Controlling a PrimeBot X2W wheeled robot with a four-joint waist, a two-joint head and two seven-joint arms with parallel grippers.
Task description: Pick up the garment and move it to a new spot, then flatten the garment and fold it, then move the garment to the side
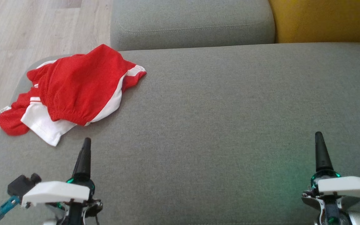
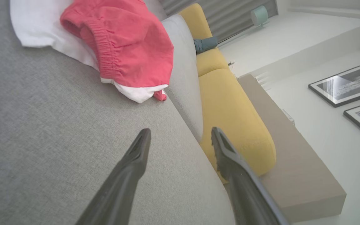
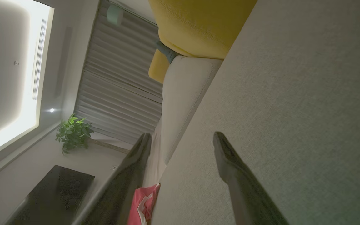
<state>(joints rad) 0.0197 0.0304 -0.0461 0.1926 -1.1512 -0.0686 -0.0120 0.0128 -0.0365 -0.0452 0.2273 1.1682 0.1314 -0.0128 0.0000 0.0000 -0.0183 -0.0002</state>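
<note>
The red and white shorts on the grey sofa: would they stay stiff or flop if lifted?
Probably floppy: the red and white fabric shorts lie crumpled in soft folds, so they would likely sag when lifted. Likely light: the cloth looks thin. Pushed, they may bunch on the textured grey sofa seat.

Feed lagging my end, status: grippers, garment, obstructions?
Left gripper open, empty. Right gripper open, empty. Garment crumpled, untouched, left end of seat cushion. Nothing blocking approach.

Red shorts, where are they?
In the head view, the red shorts lie crumpled at the left edge of the grey sofa seat, just ahead of the left gripper.
</note>
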